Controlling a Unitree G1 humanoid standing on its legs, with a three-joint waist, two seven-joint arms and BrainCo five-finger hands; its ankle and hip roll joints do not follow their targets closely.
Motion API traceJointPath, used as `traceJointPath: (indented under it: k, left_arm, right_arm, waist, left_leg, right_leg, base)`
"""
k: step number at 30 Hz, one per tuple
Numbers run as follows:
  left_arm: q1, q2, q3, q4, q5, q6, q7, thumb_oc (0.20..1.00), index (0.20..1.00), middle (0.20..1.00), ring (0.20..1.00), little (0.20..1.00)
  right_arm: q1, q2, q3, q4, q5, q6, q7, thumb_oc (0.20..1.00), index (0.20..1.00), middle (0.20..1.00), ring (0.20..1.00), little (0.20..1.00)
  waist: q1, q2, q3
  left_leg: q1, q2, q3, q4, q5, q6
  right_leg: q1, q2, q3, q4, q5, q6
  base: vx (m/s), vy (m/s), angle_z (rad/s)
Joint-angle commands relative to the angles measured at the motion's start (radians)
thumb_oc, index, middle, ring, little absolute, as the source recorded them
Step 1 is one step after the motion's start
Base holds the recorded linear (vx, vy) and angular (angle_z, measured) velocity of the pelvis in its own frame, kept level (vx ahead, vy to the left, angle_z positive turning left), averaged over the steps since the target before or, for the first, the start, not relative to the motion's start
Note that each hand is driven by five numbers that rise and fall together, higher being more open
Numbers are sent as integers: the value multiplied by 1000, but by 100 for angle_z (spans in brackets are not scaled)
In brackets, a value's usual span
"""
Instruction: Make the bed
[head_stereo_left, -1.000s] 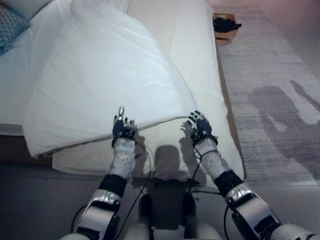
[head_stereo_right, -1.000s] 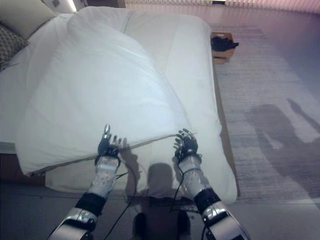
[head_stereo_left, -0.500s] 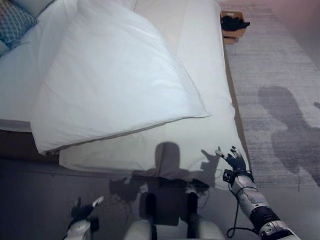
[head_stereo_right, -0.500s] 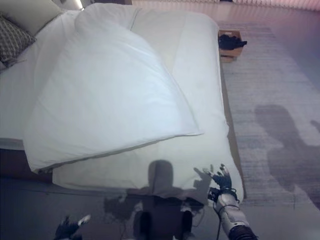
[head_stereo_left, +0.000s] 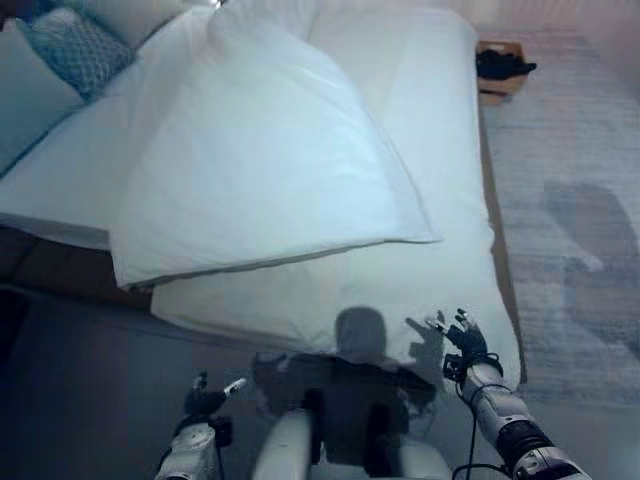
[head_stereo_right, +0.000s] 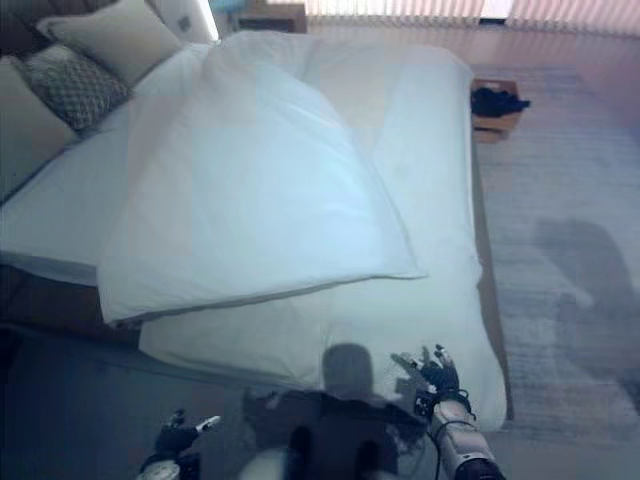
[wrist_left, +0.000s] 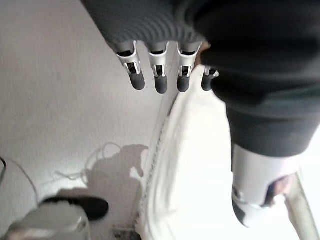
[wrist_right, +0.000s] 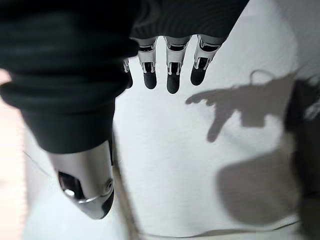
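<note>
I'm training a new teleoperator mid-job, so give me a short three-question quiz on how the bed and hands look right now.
1. True or false: the duvet lies square across the bed.
2. Which hand is at the bed's foot corner? A) left hand B) right hand
3. What sits on the floor beyond the bed's far right corner?

Key:
1. False; it lies diagonally, its corner pointing toward the right side.
2. B; its fingers are spread and hold nothing.
3. A small wooden box with something dark in it.
</note>
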Motion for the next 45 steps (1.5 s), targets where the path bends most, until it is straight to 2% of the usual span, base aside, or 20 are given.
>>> traceJointPath:
  k: [1,3,4,6,7,8,9,10,11,13,14,16,19,20,21,22,23,28,35,45]
  left_arm:
    - [-52,51,-31,-43,-25,-43,43,1000,1000,1000,1000,1000]
    - [-51,53,-31,-47,-25,-39,48,1000,1000,1000,1000,1000]
    - [-56,53,-49,-56,-28,-46,38,1000,1000,1000,1000,1000]
    - [-66,59,-63,-62,-29,-44,29,1000,1000,1000,1000,1000]
    - [-66,59,-63,-62,-29,-44,29,1000,1000,1000,1000,1000]
    - [-68,66,-64,-64,-37,-42,24,1000,1000,1000,1000,1000]
    - [-67,72,-63,-70,-38,-41,24,1000,1000,1000,1000,1000]
    - [-67,72,-63,-70,-38,-41,24,1000,1000,1000,1000,1000]
    - [-64,77,-61,-74,-46,-38,28,1000,1000,1000,1000,1000]
    - [-64,78,-60,-73,-48,-34,28,1000,1000,1000,1000,1000]
    - [-60,77,-64,-77,-45,-32,25,1000,1000,1000,1000,1000]
    - [-93,73,-79,-54,-58,-30,16,1000,1000,1000,1000,1000]
    - [-105,65,-83,-46,-88,-32,18,1000,1000,1000,1000,1000]
    - [-106,65,-83,-46,-89,-32,18,1000,1000,1000,1000,1000]
    - [-122,63,-85,-41,-105,-30,22,1000,1000,1000,1000,1000]
    - [-123,63,-85,-41,-105,-30,22,1000,1000,1000,1000,1000]
    - [-132,51,-106,-43,-109,-27,22,1000,1000,1000,1000,1000]
    - [-105,14,-166,-58,-107,-25,-2,1000,1000,1000,1000,1000]
    - [-84,-7,-243,-107,-130,-19,-22,1000,1000,1000,1000,1000]
    - [-53,-3,-315,-240,-158,-37,-25,1000,1000,1000,1000,1000]
  right_arm:
    - [8,-3,2,-42,85,-44,-16,1000,1000,1000,1000,1000]
    - [15,-2,-6,-43,100,-45,-14,1000,1000,1000,1000,1000]
    - [14,13,-3,-69,147,-52,2,1000,1000,1000,1000,1000]
    - [8,39,-2,-99,212,-57,18,1000,1000,1000,1000,1000]
    - [8,39,-2,-99,212,-57,18,1000,1000,1000,1000,1000]
    - [-9,65,8,-107,262,-62,29,1000,1000,1000,1000,1000]
    - [-19,73,16,-119,283,-67,29,1000,1000,1000,1000,1000]
    - [-20,73,16,-119,283,-67,28,1000,1000,1000,1000,1000]
    - [-45,104,34,-148,350,-86,35,1000,1000,1000,1000,1000]
    - [-54,117,40,-148,378,-94,35,1000,1000,1000,1000,1000]
    - [-76,131,47,-140,427,-106,43,1000,1000,1000,1000,1000]
    - [-123,146,38,-116,505,-129,39,1000,1000,1000,1000,1000]
    - [-211,168,26,-59,613,-163,28,1000,1000,1000,1000,1000]
    - [-213,168,25,-57,614,-163,29,1000,1000,1000,1000,1000]
    - [-258,172,16,-32,656,-185,13,1000,1000,1000,1000,1000]
    - [-259,172,16,-32,656,-185,14,1000,1000,1000,1000,1000]
    - [-270,165,-10,-28,693,-199,-5,1000,1000,1000,1000,1000]
    - [-382,127,-52,44,724,-207,-29,1000,1000,1000,1000,1000]
    - [-577,65,-148,200,742,-232,-106,1000,1000,1000,1000,1000]
    - [-807,-89,-232,273,776,-290,-169,1000,1000,1000,1000,1000]
  waist:
    - [3,-23,-38]
    - [3,-19,-44]
    - [2,-21,-60]
    - [15,-37,-54]
    - [16,-37,-56]
    - [37,-61,-45]
    - [42,-67,-38]
    - [42,-68,-41]
    - [57,-68,-27]
    - [63,-64,-23]
    - [73,-53,-18]
    - [71,-50,0]
    - [88,-51,24]
    - [89,-51,25]
    - [81,-53,39]
    - [81,-53,40]
    - [73,-36,44]
    - [96,5,48]
    - [117,39,85]
    - [131,101,136]
  left_leg:
    - [-32,86,-66,-124,138,9]
    - [-33,94,-62,-131,149,-5]
    - [1,69,-47,-108,81,-10]
    - [-23,16,-46,-67,52,12]
    - [-26,16,-45,-67,53,12]
    - [-26,-9,-12,-53,17,41]
    - [-24,-18,2,-55,11,54]
    - [-27,-18,3,-56,13,54]
    - [-16,-35,25,-74,4,79]
    - [-10,-39,33,-84,2,88]
    - [4,-53,49,-108,0,99]
    - [8,-84,52,-139,15,100]
    - [18,-110,61,-191,25,92]
    - [19,-110,61,-192,25,92]
    - [20,-136,43,-202,30,94]
    - [21,-136,43,-203,29,94]
    - [15,-160,10,-204,36,97]
    - [-17,-169,-17,-275,79,81]
    - [-70,-164,-58,-279,83,58]
    - [-152,-159,-84,-286,90,39]
  right_leg:
    - [75,-104,28,-47,-25,161]
    - [89,-120,29,-52,-26,168]
    - [109,-166,25,-61,-16,190]
    - [78,-213,38,-51,50,210]
    - [75,-213,38,-52,52,211]
    - [35,-242,47,-14,116,210]
    - [10,-252,47,8,160,212]
    - [7,-252,48,7,163,212]
    - [-26,-280,19,53,232,215]
    - [-35,-283,-9,75,228,208]
    - [-38,-263,-48,89,192,199]
    - [-69,-152,-18,53,105,178]
    - [-109,-75,-34,-80,116,174]
    - [-108,-74,-34,-82,117,174]
    - [-159,-18,10,-134,144,173]
    - [-158,-17,10,-135,145,173]
    - [-166,-14,75,-135,147,171]
    - [-160,-26,8,-193,171,165]
    - [-197,-20,-58,-197,150,152]
    - [-290,-19,-89,-148,113,142]
  base:
    - [264,314,-1]
    - [209,311,0]
    - [222,463,-9]
    - [167,460,-26]
    - [96,432,-46]
    - [96,408,-68]
    - [96,408,-79]
    - [79,410,-72]
    - [75,392,-34]
    - [76,360,-32]
    - [76,310,-41]
    - [46,288,-28]
    - [43,92,13]
    - [120,33,-7]
    - [89,12,-4]
    - [180,26,5]
    - [96,4,36]
    - [84,-83,63]
    - [93,-128,22]
    - [55,-43,17]
